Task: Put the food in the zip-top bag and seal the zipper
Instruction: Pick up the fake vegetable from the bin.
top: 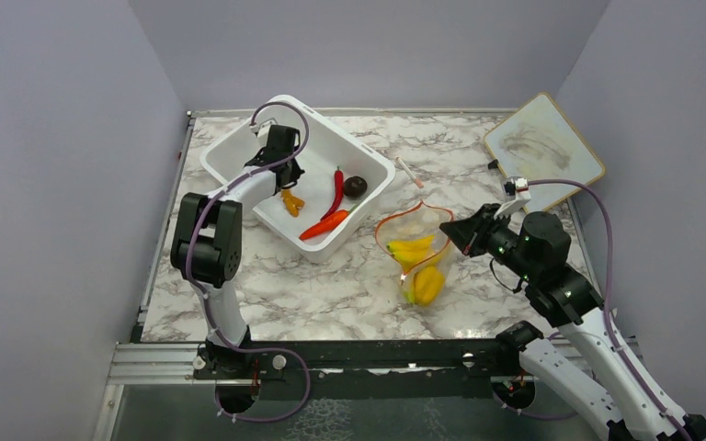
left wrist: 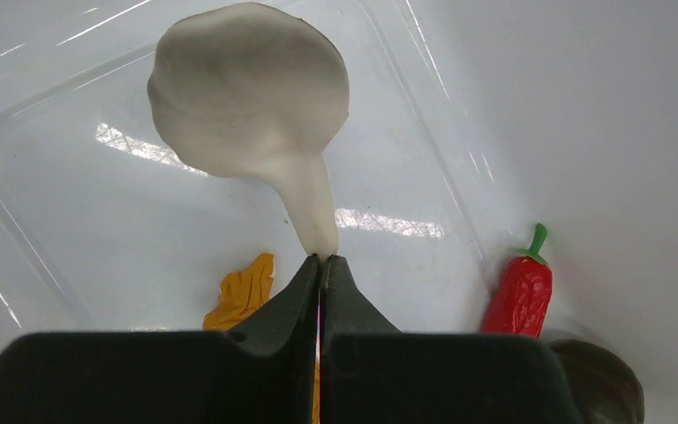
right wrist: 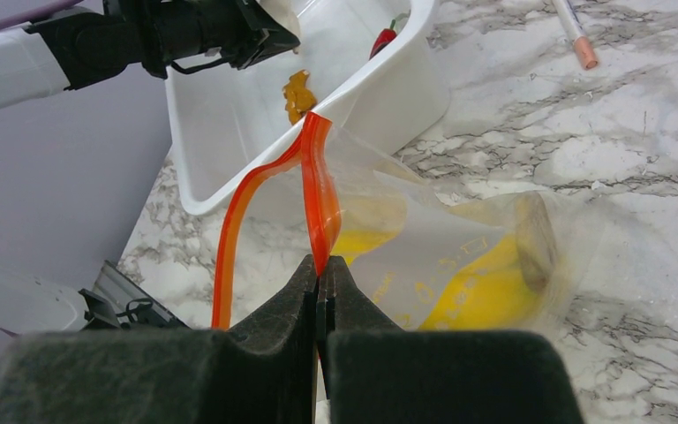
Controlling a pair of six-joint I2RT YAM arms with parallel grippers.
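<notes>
The clear zip-top bag (top: 414,253) lies right of the white tub (top: 230,152) and holds a yellow banana (top: 411,249) and a yellow pepper (top: 427,285). My right gripper (top: 446,230) is shut on the red-orange zipper (right wrist: 318,185) and holds the bag's mouth (right wrist: 459,238) up and open. My left gripper (top: 285,170) is inside the tub, shut on the stem of a whitish garlic-like bulb (left wrist: 247,88). The red chili (top: 337,191), the carrot (top: 324,225), the dark brown fruit (top: 355,186) and the orange bits (top: 291,201) lie in the tub.
A white-and-red pen (top: 409,172) lies on the marble table behind the bag. A wood-framed whiteboard (top: 542,150) sits at the back right. Grey walls close in the table on three sides.
</notes>
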